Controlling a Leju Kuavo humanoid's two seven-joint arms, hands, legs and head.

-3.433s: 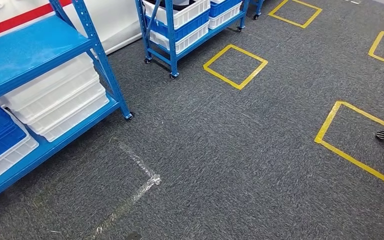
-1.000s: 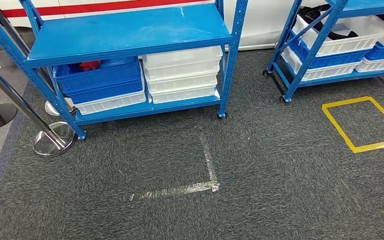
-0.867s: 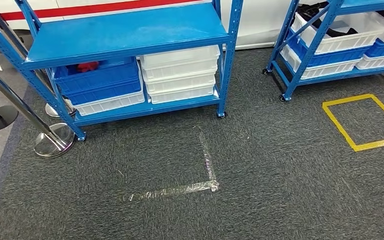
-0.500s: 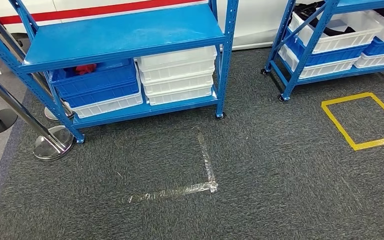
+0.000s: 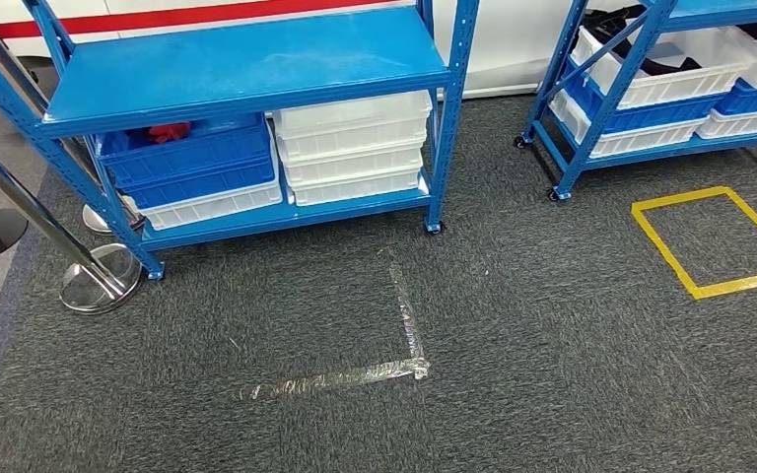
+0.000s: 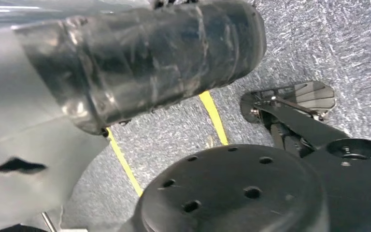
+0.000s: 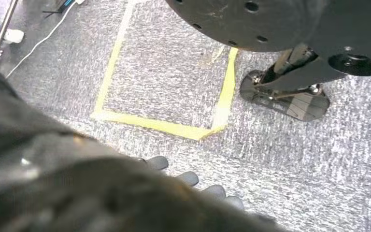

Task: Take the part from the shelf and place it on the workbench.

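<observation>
A blue metal shelf (image 5: pixel 246 64) stands ahead on grey carpet. Its lower level holds a blue bin (image 5: pixel 192 163) with a red item (image 5: pixel 170 130) inside, and next to it a stack of white bins (image 5: pixel 355 148). To the right a second blue shelf (image 5: pixel 606 99) carries a white bin (image 5: pixel 665 69) with dark items in it. My right hand (image 7: pixel 188 179) hangs over the carpet, its grey fingertips side by side with nothing in them. My left hand (image 6: pixel 140 63) is a dark wrapped bulk beside its grey cover; how its fingers lie is hidden.
A chrome barrier post (image 5: pixel 99 281) leans at the first shelf's left corner. Clear tape (image 5: pixel 409 325) marks a corner on the carpet before the shelf. A yellow taped square (image 5: pixel 690 256) lies to the right, and a similar one (image 7: pixel 164 72) lies under my right hand.
The camera has swung since 3.4 s ago, bringing the first shelf to the front. Over the last second the picture has only shifted slightly; nothing on the shelves has moved.
</observation>
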